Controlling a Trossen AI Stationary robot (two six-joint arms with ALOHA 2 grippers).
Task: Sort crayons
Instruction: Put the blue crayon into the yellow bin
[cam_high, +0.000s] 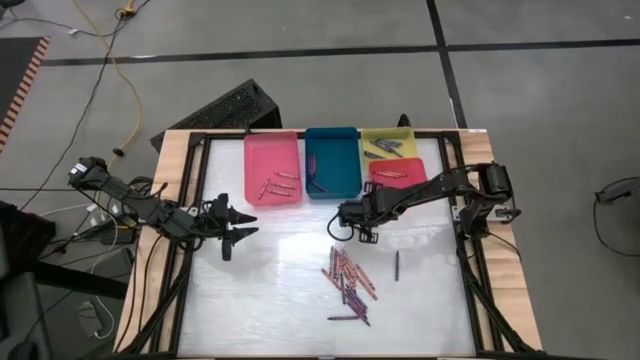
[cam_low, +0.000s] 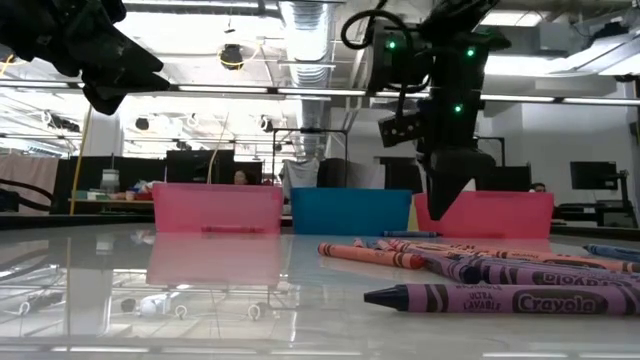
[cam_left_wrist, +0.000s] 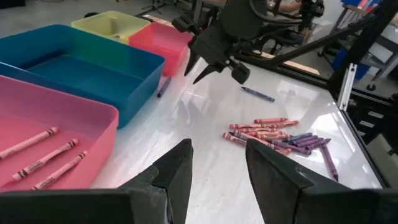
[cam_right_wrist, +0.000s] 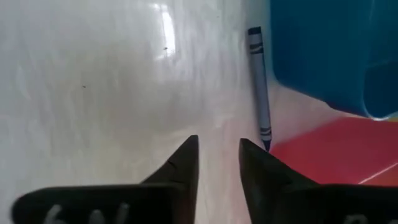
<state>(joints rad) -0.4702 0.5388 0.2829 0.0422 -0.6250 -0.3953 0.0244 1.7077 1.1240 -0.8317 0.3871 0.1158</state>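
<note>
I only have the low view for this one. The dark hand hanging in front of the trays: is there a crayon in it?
Observer: No. Its own wrist view shows the right hand with its fingers apart and nothing between them, above the table.
Operator: Is any crayon close to it?
Observer: A blue crayon lies on the table right beside the teal tray, outside it.
Operator: And the pink tray, is anything in it? I see only its wall.
Observer: From above, the pink tray holds a few crayons.
</note>
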